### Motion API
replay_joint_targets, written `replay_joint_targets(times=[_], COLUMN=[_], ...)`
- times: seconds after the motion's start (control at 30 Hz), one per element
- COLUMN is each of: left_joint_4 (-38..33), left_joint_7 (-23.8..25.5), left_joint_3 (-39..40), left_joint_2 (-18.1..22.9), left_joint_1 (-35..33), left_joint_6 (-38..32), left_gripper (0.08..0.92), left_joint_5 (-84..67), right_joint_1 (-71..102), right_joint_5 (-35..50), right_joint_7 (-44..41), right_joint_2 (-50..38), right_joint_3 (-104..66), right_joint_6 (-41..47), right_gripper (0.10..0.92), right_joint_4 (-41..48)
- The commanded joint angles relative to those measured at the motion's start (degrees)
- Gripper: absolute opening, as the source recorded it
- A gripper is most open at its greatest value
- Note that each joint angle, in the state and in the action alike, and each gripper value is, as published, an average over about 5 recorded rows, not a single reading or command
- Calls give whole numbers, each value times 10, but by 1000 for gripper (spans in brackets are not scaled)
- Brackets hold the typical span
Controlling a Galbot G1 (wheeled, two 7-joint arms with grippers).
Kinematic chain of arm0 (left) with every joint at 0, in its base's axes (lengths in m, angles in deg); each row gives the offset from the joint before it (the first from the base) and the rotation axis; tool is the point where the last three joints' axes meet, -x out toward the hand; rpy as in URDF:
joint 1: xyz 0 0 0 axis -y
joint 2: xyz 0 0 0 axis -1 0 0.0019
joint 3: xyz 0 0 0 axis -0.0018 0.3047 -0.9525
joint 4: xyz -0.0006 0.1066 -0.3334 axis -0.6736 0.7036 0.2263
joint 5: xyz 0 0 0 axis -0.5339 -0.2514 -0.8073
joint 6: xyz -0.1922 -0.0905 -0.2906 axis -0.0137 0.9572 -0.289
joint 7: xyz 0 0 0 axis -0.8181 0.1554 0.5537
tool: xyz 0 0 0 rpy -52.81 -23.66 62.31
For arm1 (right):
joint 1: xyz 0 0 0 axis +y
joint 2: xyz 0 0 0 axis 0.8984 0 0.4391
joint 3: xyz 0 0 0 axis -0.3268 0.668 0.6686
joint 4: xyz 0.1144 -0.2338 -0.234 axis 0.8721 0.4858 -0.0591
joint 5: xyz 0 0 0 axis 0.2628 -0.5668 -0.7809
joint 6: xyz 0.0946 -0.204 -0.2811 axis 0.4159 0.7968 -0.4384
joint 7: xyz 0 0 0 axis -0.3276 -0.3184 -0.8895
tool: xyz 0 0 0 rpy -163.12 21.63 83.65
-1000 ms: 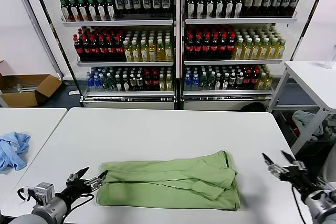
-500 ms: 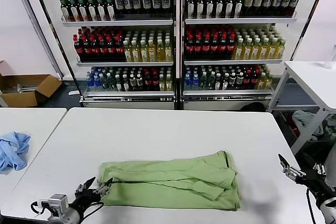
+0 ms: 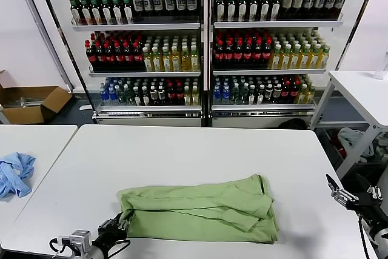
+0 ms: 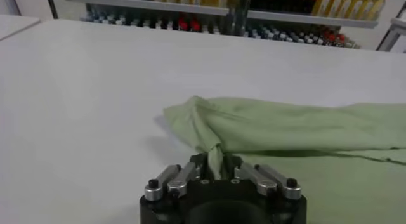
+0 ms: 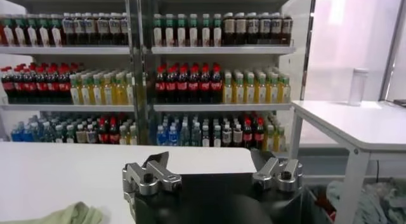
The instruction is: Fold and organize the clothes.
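Jaws of left gripper [image 4: 216, 171] pinched on shirt [image 3: 200, 210] corner; right gripper [image 5: 212, 171] wide open, empty. Thin bite, so cloth may slip out.

White tables [image 3: 194, 144] front 2 bottle-stocked shelving units [image 3: 206, 40] (cardboard box [image 3: 30, 102] left).
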Motion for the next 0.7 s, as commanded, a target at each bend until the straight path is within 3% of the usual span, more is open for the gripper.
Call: replay_joint_targets(times=[0.03,0.17,0.4,0.7], left_joint_4=[17,31,46,160], left_joint_7=[9,17,56,147], left_joint_3=[3,-33,-178,-307], left_joint_2=[0,-13,-60,-151], left_joint_1=[15,26,36,72], left_joint_6=[-7,-27,-48,-72], left_gripper=[169,99,96,96], left_joint_5=[20,27,-45,-53], right_joint_1=[0,-2,-5,-12], right_joint_5=[3,6,9,13], right_joint_7=[1,2,3,4], right_joint_2=[0,-2,-6,-11], right_joint_3=[-4,-4,-4,0], right_joint_6=[-2,-2,-1,1], right_gripper=[823,823,823,823], right_joint_4=[0,1,2,0])
